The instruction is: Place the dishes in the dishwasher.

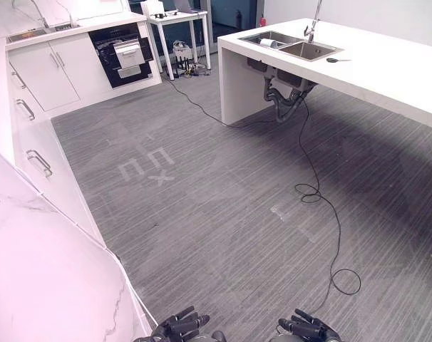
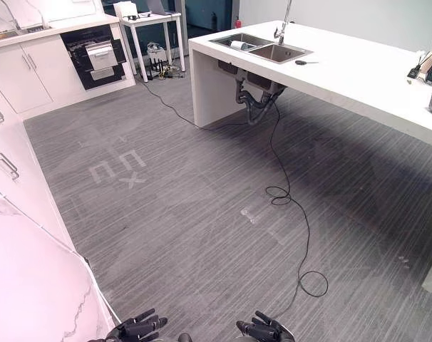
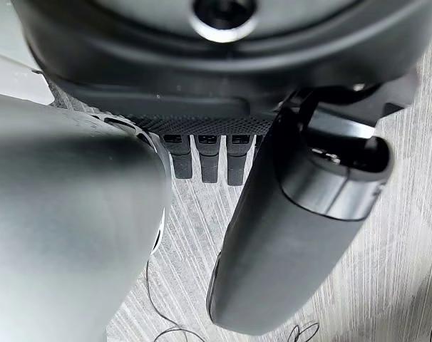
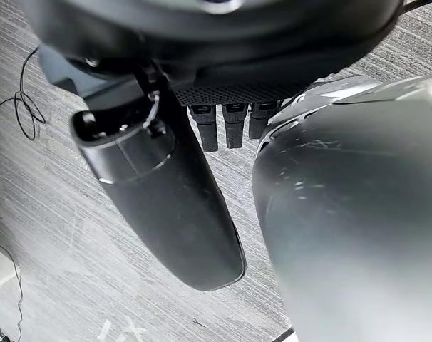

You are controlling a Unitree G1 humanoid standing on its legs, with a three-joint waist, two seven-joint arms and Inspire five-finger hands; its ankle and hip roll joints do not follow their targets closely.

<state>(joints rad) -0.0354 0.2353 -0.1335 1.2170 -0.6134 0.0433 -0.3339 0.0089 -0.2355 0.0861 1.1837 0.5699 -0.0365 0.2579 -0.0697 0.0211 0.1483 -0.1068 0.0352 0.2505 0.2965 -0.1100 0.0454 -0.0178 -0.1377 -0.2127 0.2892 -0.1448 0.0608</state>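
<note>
Left eye view: left robot hand (image 1: 179,325) and right robot hand (image 1: 306,329) hang low, relaxed and empty, probably because the dishwasher (image 1: 123,54) stands far across the floor (image 1: 223,214).

Floor (image 1: 223,214): grey, fine streaked stripe pattern, with pale tape marks (image 1: 146,167) on it. Island counter (image 1: 387,64): plain white top and sides. Sink (image 1: 291,44), set in the island counter: steel grey, double basin, holding a white dish (image 1: 269,43). Pipes (image 1: 284,96) under the island counter: dark grey. Cabinets (image 1: 55,71), well apart from the island counter across the floor: white doors, silver handles. Dishwasher (image 1: 123,53) beside those cabinets: black front, with white-grey things on it. Near worktop (image 1: 45,263): white marble with faint grey veins. Left hand (image 1: 179,326) and right hand (image 1: 307,329): black.
</note>
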